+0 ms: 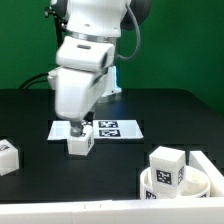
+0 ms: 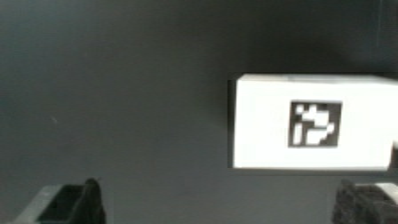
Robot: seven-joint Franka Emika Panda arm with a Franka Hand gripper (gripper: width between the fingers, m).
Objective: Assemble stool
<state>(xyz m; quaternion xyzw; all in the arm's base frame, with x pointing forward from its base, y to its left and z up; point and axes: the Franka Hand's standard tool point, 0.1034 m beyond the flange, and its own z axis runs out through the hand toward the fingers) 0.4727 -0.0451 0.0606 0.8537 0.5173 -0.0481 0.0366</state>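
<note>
A white leg block [image 1: 80, 144] with a black-and-white tag lies on the black table in front of the marker board [image 1: 112, 128]. My gripper [image 1: 74, 129] hangs just above it, open and holding nothing. In the wrist view the same leg block [image 2: 317, 122] lies off to one side, not between the dark fingertips [image 2: 71, 205], and the open gripper [image 2: 222, 206] has only bare table under it. The round rimmed seat [image 1: 205, 181] sits at the exterior view's lower right with a second leg [image 1: 167, 166] standing in it. A third leg [image 1: 8, 157] lies at the far left edge.
The black table [image 1: 120, 165] stretches between the parts. A green wall stands behind it, and the arm's white body [image 1: 85, 70] rises over the marker board.
</note>
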